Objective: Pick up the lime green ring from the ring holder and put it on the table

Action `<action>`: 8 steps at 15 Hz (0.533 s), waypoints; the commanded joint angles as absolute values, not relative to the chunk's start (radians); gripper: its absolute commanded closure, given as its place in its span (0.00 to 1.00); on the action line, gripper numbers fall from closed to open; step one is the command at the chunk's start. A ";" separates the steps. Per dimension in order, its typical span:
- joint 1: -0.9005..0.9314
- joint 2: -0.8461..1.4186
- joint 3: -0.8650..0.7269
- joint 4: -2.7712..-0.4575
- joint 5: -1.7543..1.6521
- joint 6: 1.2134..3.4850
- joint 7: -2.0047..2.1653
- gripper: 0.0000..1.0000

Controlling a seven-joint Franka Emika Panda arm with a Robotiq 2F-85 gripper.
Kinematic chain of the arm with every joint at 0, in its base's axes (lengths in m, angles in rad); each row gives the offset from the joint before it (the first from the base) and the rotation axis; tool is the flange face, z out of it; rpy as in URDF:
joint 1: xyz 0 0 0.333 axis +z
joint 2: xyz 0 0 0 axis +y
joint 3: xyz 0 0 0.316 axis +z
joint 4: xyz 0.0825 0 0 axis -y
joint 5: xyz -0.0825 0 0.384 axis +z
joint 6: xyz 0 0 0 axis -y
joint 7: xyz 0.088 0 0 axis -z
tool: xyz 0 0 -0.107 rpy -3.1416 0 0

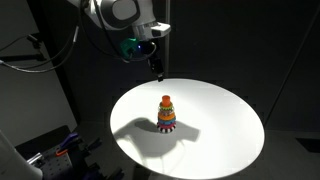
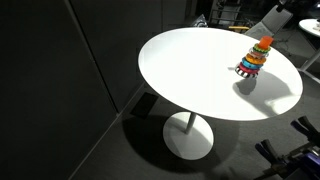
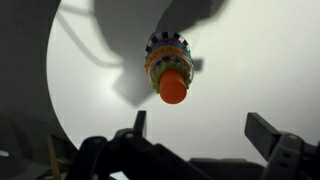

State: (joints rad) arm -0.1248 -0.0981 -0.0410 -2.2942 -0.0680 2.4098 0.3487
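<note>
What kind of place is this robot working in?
Probably a lab or test studio, not a home: a round white table with a ring holder on it, dark panels around, and cables at the edge.

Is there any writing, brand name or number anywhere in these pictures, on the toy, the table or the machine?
None can be read.
The ring holder shows only coloured bands, no letters.
The table is plain white.
The robot arm carries no legible mark at this size.
The clutter beside the table is too dark and small to read.
</note>
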 commanded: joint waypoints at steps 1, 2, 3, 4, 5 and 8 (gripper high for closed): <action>-0.122 -0.029 -0.061 -2.294 -0.069 2.509 0.331 0.00; -0.121 -0.005 -0.066 -2.293 -0.065 2.530 0.322 0.00; -0.120 0.016 -0.070 -2.295 -0.070 2.554 0.322 0.00; -0.118 0.036 -0.073 -2.299 -0.077 2.579 0.321 0.00; -0.117 0.055 -0.077 -2.301 -0.079 2.598 0.320 0.00; -0.110 0.100 -0.088 -2.302 -0.079 2.643 0.304 0.00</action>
State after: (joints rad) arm -0.1224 0.0689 -0.0684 -2.3036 -0.0680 2.6049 0.3294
